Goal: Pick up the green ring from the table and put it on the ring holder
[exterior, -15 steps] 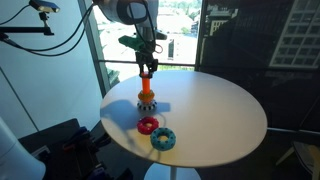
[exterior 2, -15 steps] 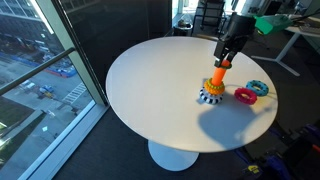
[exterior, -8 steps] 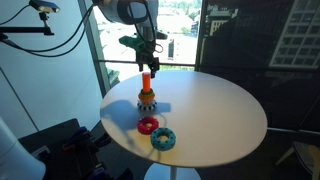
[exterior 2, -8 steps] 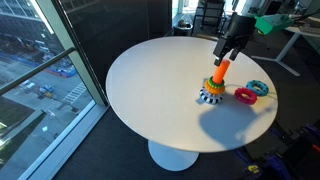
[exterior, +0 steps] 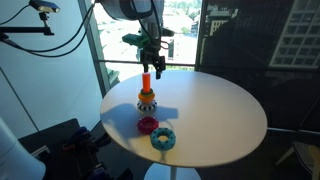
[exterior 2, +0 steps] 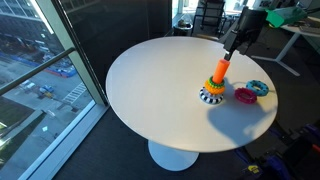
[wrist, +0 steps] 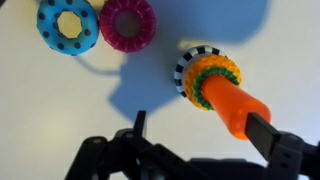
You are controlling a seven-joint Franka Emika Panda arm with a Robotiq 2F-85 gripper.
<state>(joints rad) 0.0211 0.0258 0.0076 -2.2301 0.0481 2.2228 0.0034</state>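
Note:
The ring holder (exterior: 146, 82) (exterior 2: 220, 70) is an upright orange peg on a black-and-white base near the table's edge. In the wrist view the peg (wrist: 235, 105) leans toward the camera. The green ring (wrist: 201, 95) lies low on it, over a yellow toothed ring. My gripper (exterior: 148, 62) (exterior 2: 232, 45) (wrist: 200, 125) hangs open just above the peg's top, with nothing between its fingers. One dark finger (wrist: 265, 130) stands beside the peg's tip.
A red toothed ring (exterior: 148, 125) (exterior 2: 245, 95) (wrist: 127, 24) and a light-blue ring (exterior: 163, 139) (exterior 2: 258, 87) (wrist: 68, 26) lie side by side on the round white table (exterior: 220, 110) (exterior 2: 150, 90). Large windows stand close behind the table.
The gripper was partly open at the peg's top a second ago. It has opened fully and risen clear of the peg's top.

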